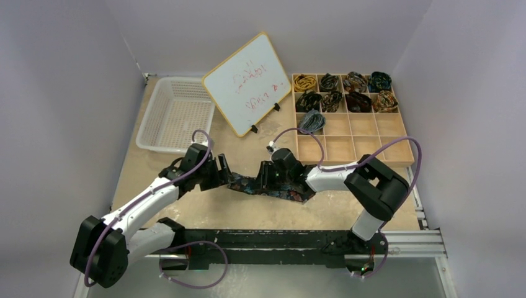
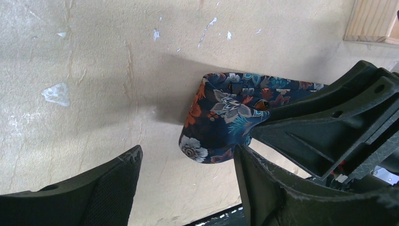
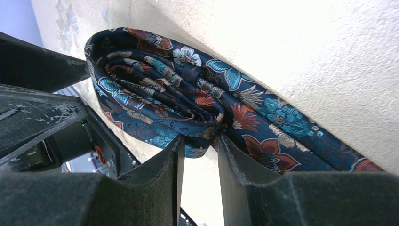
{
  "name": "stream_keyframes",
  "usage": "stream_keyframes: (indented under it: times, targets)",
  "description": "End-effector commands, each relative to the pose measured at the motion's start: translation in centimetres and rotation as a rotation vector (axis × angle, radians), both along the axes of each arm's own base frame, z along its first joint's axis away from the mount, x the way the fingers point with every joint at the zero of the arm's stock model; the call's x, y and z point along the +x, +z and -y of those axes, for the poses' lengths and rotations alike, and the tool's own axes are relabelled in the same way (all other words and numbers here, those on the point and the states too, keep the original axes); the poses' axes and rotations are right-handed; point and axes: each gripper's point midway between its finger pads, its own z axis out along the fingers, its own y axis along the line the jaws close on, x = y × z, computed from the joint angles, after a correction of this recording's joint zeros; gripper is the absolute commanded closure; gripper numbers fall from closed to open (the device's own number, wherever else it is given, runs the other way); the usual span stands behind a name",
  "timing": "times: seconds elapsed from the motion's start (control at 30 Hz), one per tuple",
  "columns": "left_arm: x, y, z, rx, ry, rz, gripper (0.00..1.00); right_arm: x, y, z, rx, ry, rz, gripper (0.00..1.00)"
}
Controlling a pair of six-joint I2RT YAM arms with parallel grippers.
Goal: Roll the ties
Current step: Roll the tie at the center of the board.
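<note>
**Item, in work:** one navy floral tie (image 1: 263, 186), lying on the table (image 1: 248, 214) at centre, toward 6 o'clock from the whiteboard (image 1: 247, 84).
- One end was wound into a loose, part-formed coil (image 3: 188, 99).
- The rest ran flat away from the coil, and its free end (image 2: 226, 117) lay flat on the table.

**Right gripper** (image 1: 271, 181): narrow, its pads (image 3: 200, 146) pinched on the lower edge of the part-formed coil.

**Left gripper** (image 1: 222, 172): at 9 o'clock of the tie, fingers spread wide (image 2: 187, 155) and holding nothing. The part-formed coil lay just beyond its fingertips.

**Items finished:** nine rolled ties (image 1: 329, 81) in the wooden tray (image 1: 338, 148), at 1 o'clock of the table.
- Four sat in the far row and four in the second row.
- One grey-blue coil (image 1: 312, 121) sat in the third row, at the 9 o'clock end.
- The other compartments showed bare wood.

**Also present:** a white basket (image 1: 177, 115) at 11 o'clock.

**Progress, as judged:** well advanced.
- The current tie was only partly rolled, so winding had to go on to the free end.
- The coil then needed a place in the tray, probably beside the grey-blue one.
- No other flat tie showed in these views.
</note>
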Motion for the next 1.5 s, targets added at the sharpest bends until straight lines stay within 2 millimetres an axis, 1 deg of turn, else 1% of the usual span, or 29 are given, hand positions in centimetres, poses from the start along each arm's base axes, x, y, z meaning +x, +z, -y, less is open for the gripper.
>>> stream_keyframes:
  times: [0.0,0.1,0.17,0.23,0.3,0.33,0.4,0.43,0.5,0.53,0.6,0.63,0.67,0.77,0.83,0.93,1.0,1.13,1.2,1.3,1.37,1.47]
  targets:
    - [0.9,0.6,0.4,-0.026,-0.003,0.047,0.31,0.6,0.0,0.5,-0.018,0.029,0.015,0.65]
    - [1.0,0.8,0.3,-0.024,0.001,0.050,0.31,0.9,1.4,0.2,0.015,0.049,0.044,0.59]
    - [1.0,1.0,0.2,-0.020,0.013,0.050,0.31,1.3,2.8,0.1,0.033,0.059,0.090,0.50]
    - [1.1,1.2,-0.2,-0.010,0.035,0.050,0.31,1.4,4.2,0.1,0.053,0.073,0.140,0.37]
    - [1.2,1.5,-0.7,0.004,0.075,0.052,0.31,1.8,5.6,0.2,0.061,0.104,0.221,0.30]
    - [1.1,1.5,-1.1,0.016,0.100,0.047,0.31,1.9,6.2,0.2,0.068,0.117,0.255,0.28]
    - [1.0,1.5,-1.8,0.037,0.145,0.032,0.31,3.2,7.9,-0.1,0.070,0.137,0.393,0.28]
    - [1.0,1.4,-2.3,0.055,0.171,0.024,0.31,3.5,8.5,-0.3,0.069,0.141,0.457,0.27]
    - [0.8,1.2,-3.0,0.084,0.210,0.010,0.31,4.1,8.9,-0.2,0.052,0.150,0.566,0.24]
    - [0.7,1.2,-3.3,0.091,0.224,0.006,0.31,4.3,9.2,-0.2,0.035,0.183,0.635,0.18]
    - [0.5,1.3,-3.7,0.100,0.240,0.004,0.31,4.1,9.9,-0.6,0.025,0.263,0.750,0.10]
    - [0.4,1.4,-3.8,0.100,0.246,0.007,0.31,4.1,10.1,-0.8,0.012,0.294,0.806,0.04]
    - [0.3,1.5,-3.9,0.099,0.253,0.010,0.31,4.0,10.3,-0.9,-0.002,0.327,0.858,0.02]
    - [0.1,1.9,-4.2,0.092,0.263,0.026,0.31,3.3,9.8,-1.7,-0.049,0.452,0.961,0.01]
    - [0.1,2.0,-4.3,0.091,0.264,0.035,0.31,2.4,8.9,-2.3,-0.058,0.549,0.995,0.01]
    - [-0.1,2.0,-4.4,0.092,0.264,0.036,0.31,0.9,7.2,-3.4,-0.069,0.658,1.002,0.01]
    - [-0.2,1.9,-4.4,0.093,0.262,0.034,0.31,0.5,6.6,-4.0,-0.066,0.697,0.999,0.01]
    - [-0.2,2.1,-4.3,0.088,0.252,0.037,0.31,0.9,5.6,-4.6,-0.092,0.733,1.009,0.01]
    - [-0.1,2.1,-4.2,0.089,0.245,0.041,0.31,1.0,4.9,-4.4,-0.111,0.745,0.997,0.01]
    - [0.2,2.2,-4.1,0.108,0.204,0.059,0.31,2.0,2.9,-3.9,-0.200,0.762,0.985,0.01]
    - [0.2,1.8,-4.6,0.141,0.216,0.040,0.31,1.9,2.4,-3.9,-0.198,0.790,0.969,0.01]
    - [0.2,1.7,-4.2,0.132,0.207,0.030,0.31,1.2,1.9,-4.5,-0.155,0.846,0.946,0.01]
